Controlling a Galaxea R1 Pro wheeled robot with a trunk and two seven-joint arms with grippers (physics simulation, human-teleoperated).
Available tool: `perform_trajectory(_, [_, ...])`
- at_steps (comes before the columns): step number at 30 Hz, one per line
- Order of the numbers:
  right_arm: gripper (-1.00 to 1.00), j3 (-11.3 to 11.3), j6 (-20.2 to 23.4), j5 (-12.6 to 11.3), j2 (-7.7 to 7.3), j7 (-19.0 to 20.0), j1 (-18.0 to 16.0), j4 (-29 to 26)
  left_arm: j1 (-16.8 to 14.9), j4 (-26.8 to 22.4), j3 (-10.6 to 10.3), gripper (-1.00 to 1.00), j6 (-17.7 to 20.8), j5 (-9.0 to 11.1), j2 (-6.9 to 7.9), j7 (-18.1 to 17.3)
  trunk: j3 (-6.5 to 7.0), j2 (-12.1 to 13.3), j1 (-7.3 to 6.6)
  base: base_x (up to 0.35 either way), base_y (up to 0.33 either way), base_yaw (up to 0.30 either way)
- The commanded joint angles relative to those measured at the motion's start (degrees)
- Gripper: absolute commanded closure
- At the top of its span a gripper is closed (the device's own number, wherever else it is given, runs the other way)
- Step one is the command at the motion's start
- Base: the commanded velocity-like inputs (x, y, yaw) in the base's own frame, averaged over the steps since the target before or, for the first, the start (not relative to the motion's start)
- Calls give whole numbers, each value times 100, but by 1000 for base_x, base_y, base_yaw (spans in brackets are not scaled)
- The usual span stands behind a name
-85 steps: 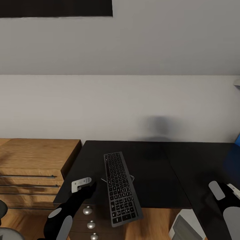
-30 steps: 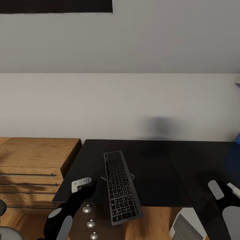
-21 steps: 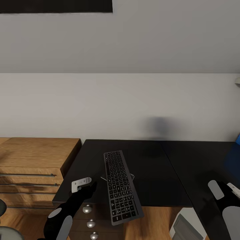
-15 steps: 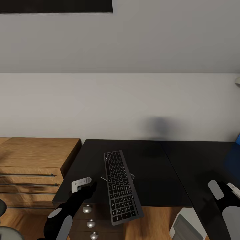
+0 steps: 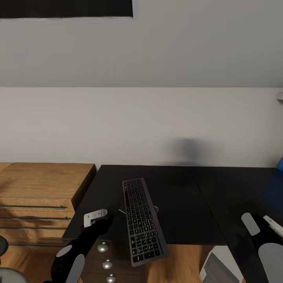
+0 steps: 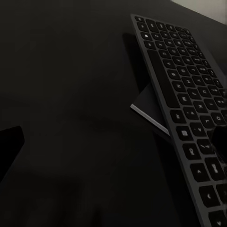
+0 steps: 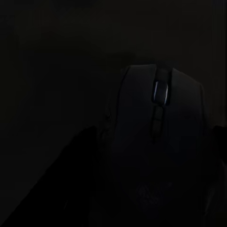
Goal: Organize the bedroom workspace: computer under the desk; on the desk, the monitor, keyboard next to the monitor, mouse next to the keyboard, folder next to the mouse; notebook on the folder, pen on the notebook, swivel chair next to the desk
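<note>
The keyboard (image 5: 144, 219) lies lengthwise on the black desk (image 5: 177, 184), its near end jutting past the desk's front edge at 6 o'clock, tilted over a thin pale-edged slab (image 6: 150, 109) beneath it; what that slab is cannot be told. The left arm (image 5: 80, 243) reaches up at 7 o'clock, just beside the keyboard; whether the left tool is released or clenched cannot be told. The right arm (image 5: 262, 245) sits at 4 o'clock over the desk's right wing. In the right wrist view the mouse (image 7: 158, 142) looms close between dark fingers, seemingly grasped by the right tool. A wooden cabinet (image 5: 43, 196) abuts the desk at 9 o'clock. Drawer knobs (image 5: 103, 247) show under the desk edge.
</note>
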Motion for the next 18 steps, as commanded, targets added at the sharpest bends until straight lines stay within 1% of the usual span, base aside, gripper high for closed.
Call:
perform_trajectory(1, [100, -28, 27, -165, 6, -6, 2, 5, -4, -8, -3, -100, 22, 61, 1, 52, 11, 38, -22, 0, 0, 0])
perform_trajectory(5, [100, -28, 25, -169, 16, 2, 2, -9, -4, -8, 5, -100, 22, 61, 1, 52, 83, 199, -110, 0, 0, 0])
perform_trajectory(7, [100, -30, 26, -172, 20, 18, 2, -63, -4, -8, 58, -100, 25, 61, 1, 52, 119, 279, -154, 0, 0, 0])
perform_trajectory(8, [100, -32, 28, -176, 34, 35, 2, -141, -4, -8, 114, -100, 30, 61, -3, 52, 137, 319, -176, 0, 0, 0])
perform_trajectory(9, [100, -36, 40, -178, 78, 48, 4, -253, -4, -8, 164, -100, 37, 61, -5, 52, 155, 359, -198, 0, 0, 0])
perform_trajectory(10, [100, -38, 46, -178, 108, 53, 5, -323, -4, -8, 182, -100, 39, 61, -7, 52, 173, 399, -220, 0, 0, 0])
perform_trajectory(12, [100, -49, 68, -174, 349, 43, 9, -814, -4, -8, 229, -100, 50, 58, -14, 57, 209, 480, -264, 0, 0, 0])
perform_trajectory(13, [100, -52, 75, -160, 531, 13, 16, -1198, -4, -8, 238, -100, 53, 55, -15, 59, 227, 520, -286, 0, 0, 0])
perform_trajectory(14, [100, -51, 78, -147, 644, -34, 29, -1487, -4, -8, 241, -100, 51, 52, -16, 61, 245, 560, -308, 0, 0, 0])
perform_trajectory(15, [100, -46, 83, -127, 746, -102, 48, -1795, -4, -8, 247, -100, 50, 47, -16, 64, 262, 600, -330, 0, 0, 0])
perform_trajectory(16, [100, -44, 91, -112, 794, -144, 63, -1947, -4, -8, 249, -100, 50, 45, -16, 67, 280, 640, -352, 0, 0, 0])
perform_trajectory(18, [100, -32, 267, -14, 996, -291, 191, -2502, -4, -8, 254, -100, 49, 39, -17, 107, 316, 720, -396, 0, 0, 0])
